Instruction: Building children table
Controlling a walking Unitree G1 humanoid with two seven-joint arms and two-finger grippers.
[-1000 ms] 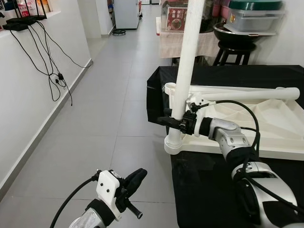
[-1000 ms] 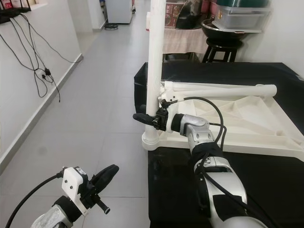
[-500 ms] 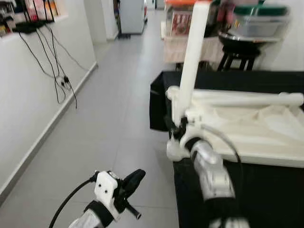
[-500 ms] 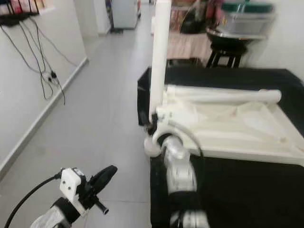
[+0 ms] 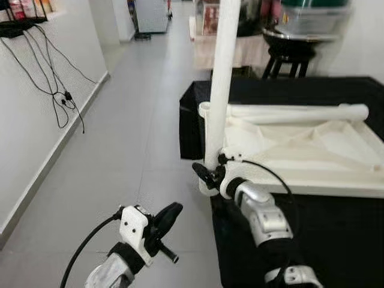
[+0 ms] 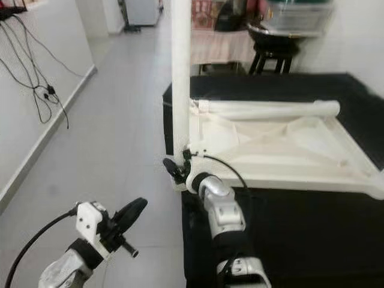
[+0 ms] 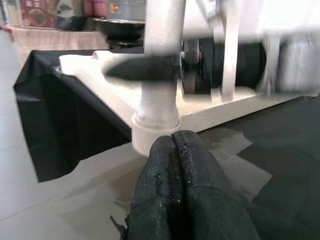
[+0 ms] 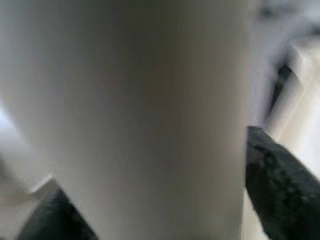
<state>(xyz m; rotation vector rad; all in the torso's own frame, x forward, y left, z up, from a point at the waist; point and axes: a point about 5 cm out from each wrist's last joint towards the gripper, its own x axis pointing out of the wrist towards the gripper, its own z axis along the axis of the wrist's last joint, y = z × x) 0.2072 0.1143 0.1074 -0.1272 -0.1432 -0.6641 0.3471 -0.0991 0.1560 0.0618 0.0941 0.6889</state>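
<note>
Interior of a home: grey tiled floor (image 5: pixel 138 120) running down a hallway, white wall (image 5: pixel 30 138) with dangling power cables (image 5: pixel 57 90), black stool (image 5: pixel 288 57), and cloth-draped side table (image 5: pixel 240 51) bearing stored household containers.

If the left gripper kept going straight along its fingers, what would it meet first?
Probably the base of the upright white table leg at the tabletop corner socket; the left gripper points right at it, though depth is uncertain.

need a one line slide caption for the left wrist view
Shut left gripper faces the upright white leg that the right gripper holds.
</note>
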